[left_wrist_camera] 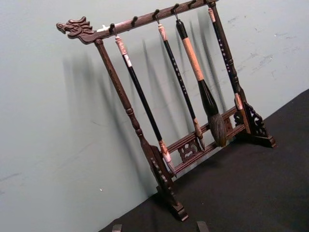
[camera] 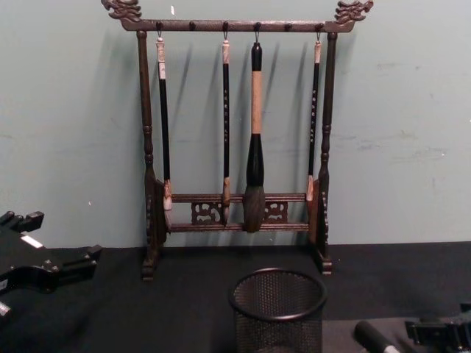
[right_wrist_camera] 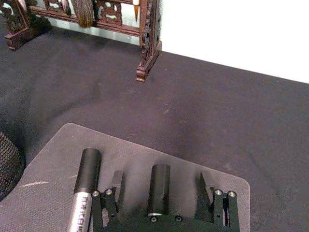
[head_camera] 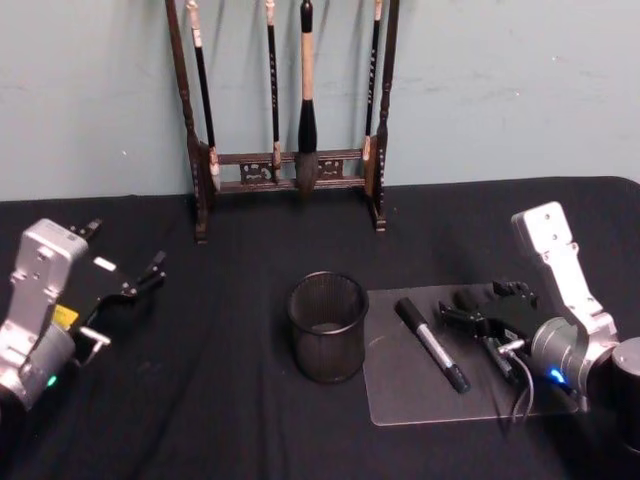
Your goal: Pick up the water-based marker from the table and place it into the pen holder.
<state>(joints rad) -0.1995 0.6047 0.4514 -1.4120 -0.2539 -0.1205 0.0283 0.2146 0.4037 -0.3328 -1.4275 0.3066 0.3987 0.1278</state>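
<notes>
Step in hand: by my judgement, the reach for the marker [right_wrist_camera: 87,186]; it is not yet gripped
Marker place: lying flat on the grey mat [head_camera: 400,400], to the right of the pen holder [head_camera: 328,326] and near it, not touching
Right gripper [right_wrist_camera: 160,175]: open, low over the mat, its fingers spread with a black marker between them; another marker lies just outside one finger, on the pen holder's side
Left gripper [left_wrist_camera: 159,226]: open and holding nothing, parked at the far left of the surface [head_camera: 220,400], facing the brush rack [camera: 147,147]
Lining up: keep the right gripper in line so that the barrel stays between both fingers, crossing it squarely
Grip point: near the middle of the barrel, so the marker should not tip when lifted
Going down: lower until the fingers almost meet the mat, then close; the round barrel may roll if only one finger nudges it
Carrying over: lift above the rim, turn the marker end-down over the opening, then let go
Markers: two
Pen holders: one, a short black mesh cup that looks empty
Mats: one
Brush racks: one, at the back by the wall
Hanging brushes [camera: 255,132]: four
Grippers: two
</notes>
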